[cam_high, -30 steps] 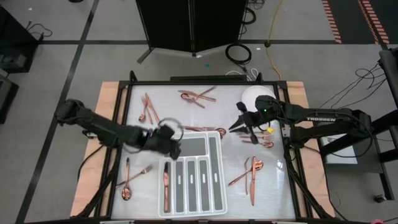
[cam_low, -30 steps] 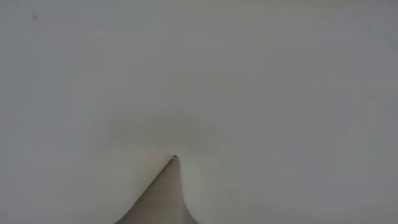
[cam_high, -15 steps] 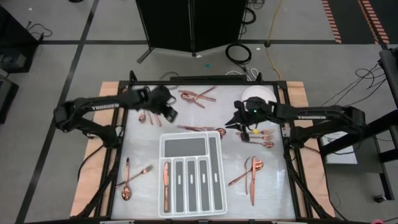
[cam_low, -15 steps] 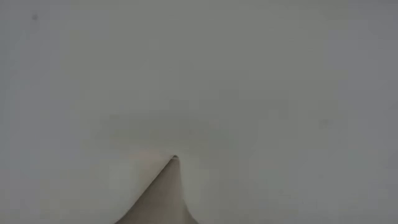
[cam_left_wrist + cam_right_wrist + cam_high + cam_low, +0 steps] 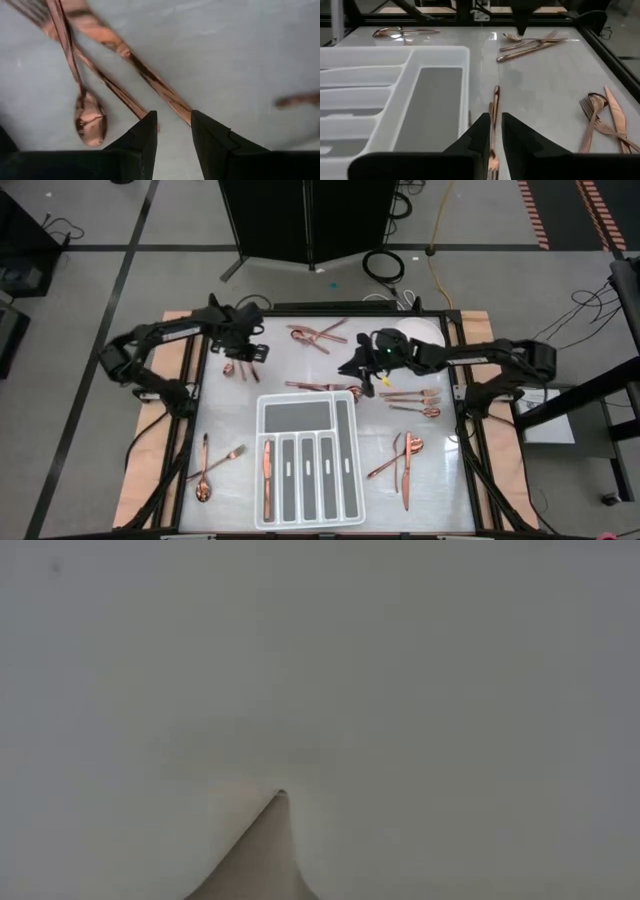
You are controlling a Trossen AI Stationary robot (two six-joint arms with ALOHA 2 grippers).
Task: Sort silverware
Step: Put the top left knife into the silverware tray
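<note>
Copper silverware lies in groups on the white tabletop. At the far left, my left gripper (image 5: pixel 249 351) points down, open, over a knife (image 5: pixel 150 75), a spoon (image 5: pixel 90 120) and a fork (image 5: pixel 30 12); nothing is between its fingers (image 5: pixel 173 125). My right gripper (image 5: pixel 356 372) slants toward the table's left above the right end of two pieces (image 5: pixel 315 387) lying along the white tray's (image 5: pixel 259 470) far wall. Its fingers (image 5: pixel 494 127) stand a narrow gap apart, and one piece (image 5: pixel 495 100) shows through the gap. One knife (image 5: pixel 267 465) lies in a tray slot.
More silverware lies at the far middle (image 5: pixel 320 335), right of the tray (image 5: pixel 415 402), near right (image 5: pixel 400 460) and near left (image 5: pixel 210 465). A round white plate (image 5: pixel 422 330) sits at the far right, partly under my right arm. The low view is blocked by a pale surface.
My left gripper has swung from over the tray's far left corner toward the table's far left, turning as it went, and now hangs over the silverware there. My right gripper has moved toward the table's left and sunk a little. No silverware has moved.
</note>
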